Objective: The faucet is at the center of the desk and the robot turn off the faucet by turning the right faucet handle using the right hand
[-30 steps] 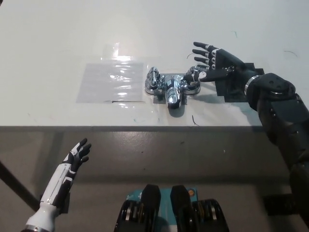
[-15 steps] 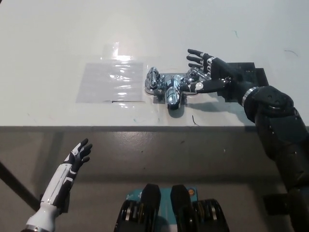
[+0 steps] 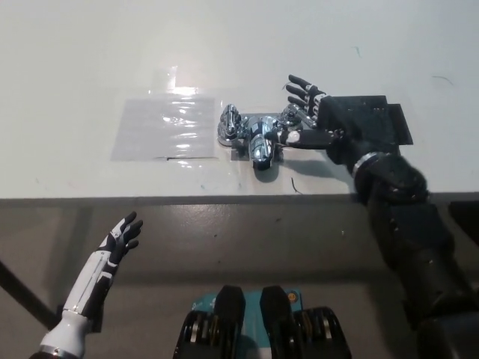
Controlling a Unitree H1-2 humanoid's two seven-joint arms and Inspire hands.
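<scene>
A chrome faucet (image 3: 254, 138) sits at the middle of the white desk (image 3: 90, 67), spout toward the front edge, with a handle on each side. My black right hand (image 3: 314, 120) is at the right faucet handle (image 3: 288, 123). Its fingers are spread above and behind the handle, and the thumb (image 3: 296, 138) lies across the handle's front. The handle is partly hidden by the hand. The left faucet handle (image 3: 228, 123) stands free. My white left hand (image 3: 120, 239) rests open below the desk edge at the lower left.
A clear plastic sheet (image 3: 165, 127) is taped flat on the desk left of the faucet. A black square patch (image 3: 378, 116) lies on the desk behind my right wrist. The desk's front edge (image 3: 150, 199) runs across the middle.
My right hand has moved left onto the right handle, and its thumb now reaches across the front. The whole view has shifted slightly left. The left hand has stayed put.
</scene>
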